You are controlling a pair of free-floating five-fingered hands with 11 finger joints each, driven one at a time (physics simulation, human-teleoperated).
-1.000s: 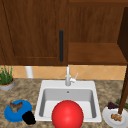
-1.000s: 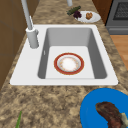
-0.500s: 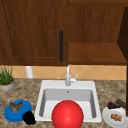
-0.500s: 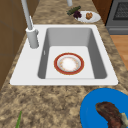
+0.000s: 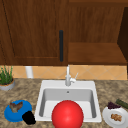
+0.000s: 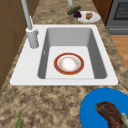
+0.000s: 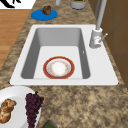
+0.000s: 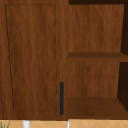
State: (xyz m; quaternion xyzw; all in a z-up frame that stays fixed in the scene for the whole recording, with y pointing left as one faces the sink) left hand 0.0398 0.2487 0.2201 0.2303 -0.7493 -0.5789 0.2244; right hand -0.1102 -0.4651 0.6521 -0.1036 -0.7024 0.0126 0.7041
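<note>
From my seat I see the left hand (image 5: 28, 117) in the front view as a dark shape above the counter, overlapping the near right edge of the blue plate (image 5: 9, 116). I cannot tell whether it is open or closed. A brown piece of food (image 5: 15, 106) lies on that plate, left of the sink (image 5: 67, 84).

In the front view a plain red ball hides the bowl in the sink. From the left side the bowl (image 6: 69, 63) turns out to be a shallow dish with a red rim and a pale inside, lying flat on the sink floor toward the near end. The same side view brings the blue plate (image 6: 88, 110) and the food (image 6: 110, 115) up close in the lower right corner, and shows a stove (image 6: 120, 15) at the far right.

The right side view puts the white plate (image 7: 17, 100) nearest me, with the grapes (image 7: 33, 103) and a piece of bread (image 7: 6, 107) on it; the blue plate (image 7: 37, 15) sits far off beyond the sink. The faucet (image 7: 96, 37) stands on the back rim.

The front view best shows me the potted plant (image 5: 6, 80) at the far left. The upper view shows the cabinet door (image 8: 32, 57) shut, its dark handle (image 8: 61, 98) upright, and open shelves (image 8: 97, 106) to its right.
</note>
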